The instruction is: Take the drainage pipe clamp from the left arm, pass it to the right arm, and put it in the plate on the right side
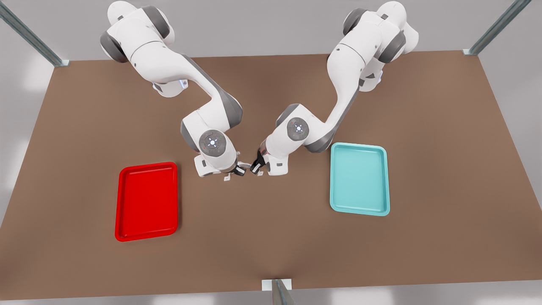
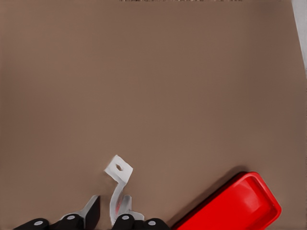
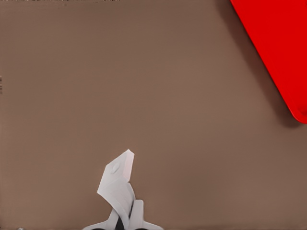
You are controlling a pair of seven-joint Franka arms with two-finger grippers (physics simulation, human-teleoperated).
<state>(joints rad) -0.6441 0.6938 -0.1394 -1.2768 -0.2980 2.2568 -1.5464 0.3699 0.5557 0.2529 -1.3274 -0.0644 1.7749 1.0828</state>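
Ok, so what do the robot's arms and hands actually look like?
Two matching arms, the right arm and the left arm: smooth white shells, dark grey joint segments, a round grey disc with tiny coloured dots by each wrist. The right hand and left hand are black, two-fingered.

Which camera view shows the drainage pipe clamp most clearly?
The left wrist view: the drainage pipe clamp shows its curved strap and one holed tab against the bare table. The right wrist view shows it foreshortened, as a pale folded shape. In the front view it is a tiny white piece between the grippers.
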